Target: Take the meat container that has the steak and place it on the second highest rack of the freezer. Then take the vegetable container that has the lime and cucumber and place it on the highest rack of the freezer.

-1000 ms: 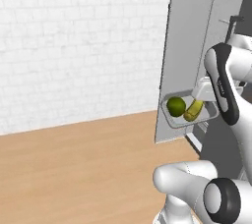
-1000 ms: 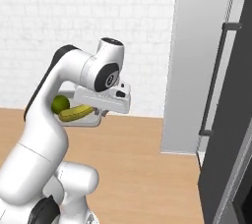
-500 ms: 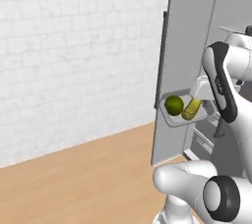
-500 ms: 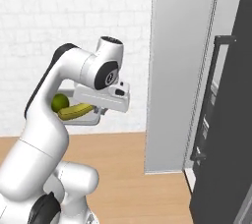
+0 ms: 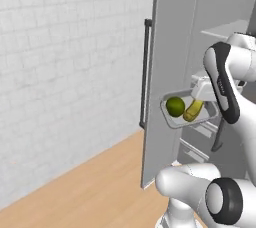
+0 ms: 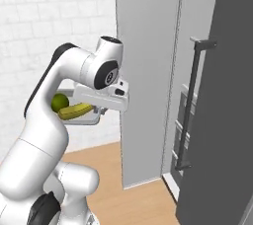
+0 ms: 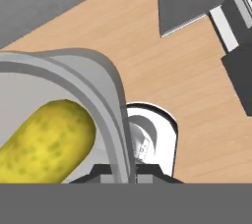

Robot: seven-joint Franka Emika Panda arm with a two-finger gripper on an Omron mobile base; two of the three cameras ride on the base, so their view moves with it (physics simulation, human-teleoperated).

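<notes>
Second half of the task, judged from the load: the vegetable container [image 5: 190, 109], with the lime [image 5: 175, 106] and the cucumber [image 5: 194, 110] lying side by side in it, is carried level in the air beside the open door of the freezer [image 5: 170, 62]. The gripper [image 7: 122, 168] is seen closed narrowly on the container's rim. The next move is judged to call for lifting the container to the highest rack and keeping it level.

Grey tray [image 5: 172, 121] with dark-green lime [image 5: 175, 106] beside yellow-green cucumber [image 5: 194, 110], held aloft.
</notes>
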